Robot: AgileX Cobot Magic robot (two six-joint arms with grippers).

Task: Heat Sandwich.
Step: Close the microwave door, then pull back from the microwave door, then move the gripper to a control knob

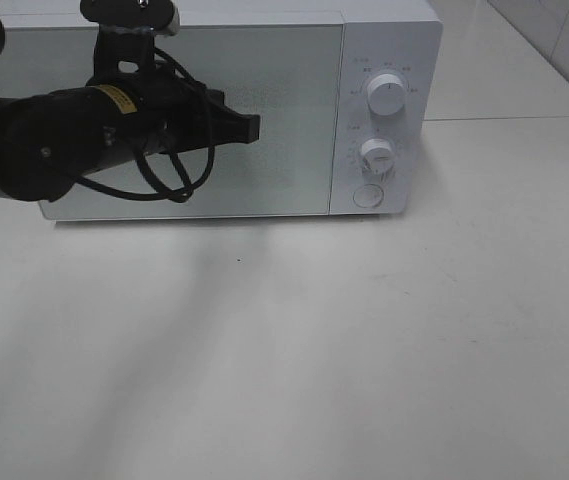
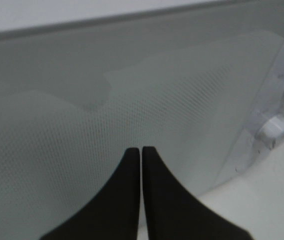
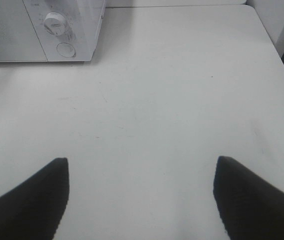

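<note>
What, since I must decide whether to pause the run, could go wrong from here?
1. The shut left gripper points at the microwave's closed door; a push could knock the glass or shove the microwave back.
2. No sandwich shows, and the door's mesh hides the inside, so heating might start empty.

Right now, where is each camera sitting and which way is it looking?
Exterior high: up high in front, looking down at the microwave and table; the left arm and shut left pincer show.
Left wrist: on the left arm, facing the microwave door close up; its shut pincer shows.
Right wrist: on the right arm, over the table; open right pincer shows.
All three share the microwave.
</note>
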